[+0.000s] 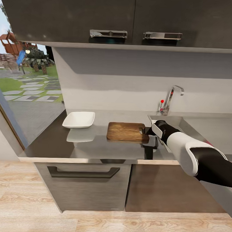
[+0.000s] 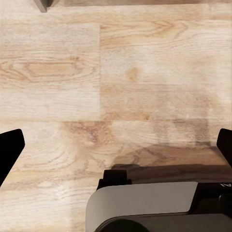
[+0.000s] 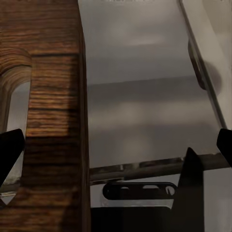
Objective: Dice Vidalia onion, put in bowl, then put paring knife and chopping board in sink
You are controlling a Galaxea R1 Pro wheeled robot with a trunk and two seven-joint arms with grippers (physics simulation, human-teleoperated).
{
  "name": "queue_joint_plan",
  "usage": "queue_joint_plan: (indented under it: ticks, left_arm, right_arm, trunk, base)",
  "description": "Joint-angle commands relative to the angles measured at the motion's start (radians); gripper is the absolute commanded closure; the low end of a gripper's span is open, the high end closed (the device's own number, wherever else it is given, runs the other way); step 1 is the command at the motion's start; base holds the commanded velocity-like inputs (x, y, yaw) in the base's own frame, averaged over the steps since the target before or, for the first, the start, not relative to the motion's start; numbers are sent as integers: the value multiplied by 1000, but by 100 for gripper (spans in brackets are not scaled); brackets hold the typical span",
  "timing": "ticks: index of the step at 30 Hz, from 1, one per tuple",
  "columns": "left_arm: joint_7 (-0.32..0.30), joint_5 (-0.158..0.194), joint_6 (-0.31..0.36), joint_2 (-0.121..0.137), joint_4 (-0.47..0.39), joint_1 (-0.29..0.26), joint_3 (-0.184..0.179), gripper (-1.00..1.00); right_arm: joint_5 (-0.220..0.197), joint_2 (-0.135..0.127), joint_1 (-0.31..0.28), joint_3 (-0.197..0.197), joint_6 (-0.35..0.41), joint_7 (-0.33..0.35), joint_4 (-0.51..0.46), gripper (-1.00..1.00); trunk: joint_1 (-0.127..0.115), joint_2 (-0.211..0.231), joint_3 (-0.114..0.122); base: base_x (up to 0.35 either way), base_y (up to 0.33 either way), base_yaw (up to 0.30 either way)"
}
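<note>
In the head view the right arm reaches in from the lower right of the frame, and its pincer hangs over the right end of the chopping board, just at the near left corner of the sink. The board lies flat at the middle of the desk, with the white bowl to its left, near but apart from it. The tap stands behind the sink in the upper right.

The right wrist view shows the slotted end of the board and bare grey surface beside it. The two dark fingertips sit at opposite edges of that picture, so the pincer is spread wide with nothing between. The left pincer is likewise spread apart, pointing down at the wooden floor.

The onion and the knife cannot be made out; the onion may lie in the basin behind the arm.

This looks like an early step: the onion is not on the board, and the bowl looks empty. Next, the right arm likely needs to move over the basin, find the onion and close on it.
</note>
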Motion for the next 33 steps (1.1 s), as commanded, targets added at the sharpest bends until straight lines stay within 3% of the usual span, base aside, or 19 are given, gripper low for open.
queue_joint_plan:
  ticks: [1, 8, 11, 16, 33]
  left_arm:
    - [0, 1, -1, 0, -2, 1, 0, -100]
    - [0, 1, -1, 0, -2, 1, 0, -100]
    - [0, 1, -1, 0, -2, 1, 0, -100]
    - [0, 1, -1, 0, -2, 1, 0, -100]
    - [0, 1, -1, 1, -2, 1, 0, -100]
  right_arm:
    - [-11, 0, 0, 6, 5, -6, -3, -100]
    - [-6, 0, 0, 3, 63, -6, -59, -100]
    - [-4, 0, 0, 6, 129, -7, -189, -100]
    - [-3, -2, 0, 8, 216, -7, -313, -100]
    - [-4, -3, 9, 11, 215, -4, -359, -100]
  trunk:
    - [0, 0, -1]
    - [0, 0, -1]
    - [0, 0, -1]
    - [0, 0, -1]
    - [0, 0, -1]
  base:
    - [0, 0, 0]
    - [0, 0, 0]
    - [0, 0, 0]
    - [0, 0, 0]
    - [0, 0, 0]
